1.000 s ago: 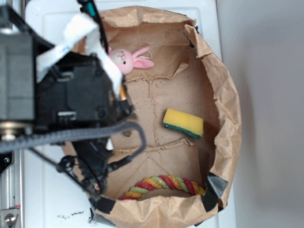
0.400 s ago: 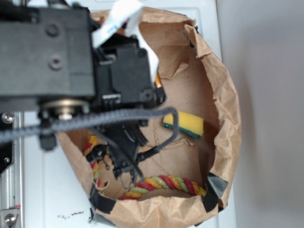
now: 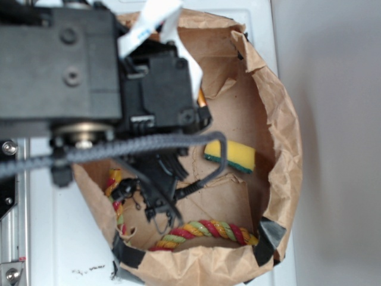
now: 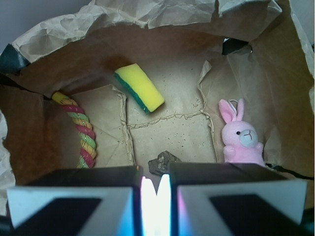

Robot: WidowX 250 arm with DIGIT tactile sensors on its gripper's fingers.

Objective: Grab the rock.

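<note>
The rock (image 4: 164,162), a small dark lumpy stone, lies on the brown paper floor of the bag in the wrist view, just beyond my fingertips and slightly right of the gap between them. My gripper (image 4: 155,173) hangs above it with its jaws close together, only a thin bright slit between them and nothing held. In the exterior view the black arm and gripper (image 3: 159,215) reach down into the bag and hide the rock.
A paper bag (image 3: 280,119) with tall crumpled walls encloses everything. A yellow-green sponge (image 4: 140,88) lies at the far middle, a multicoloured rope (image 4: 81,132) curves along the left, and a pink bunny toy (image 4: 241,140) sits at the right.
The arm has swung from the bag's left edge to over its middle, covering the bunny and the rock in the exterior view. Since 0.4 s ago it has only shifted slightly.
</note>
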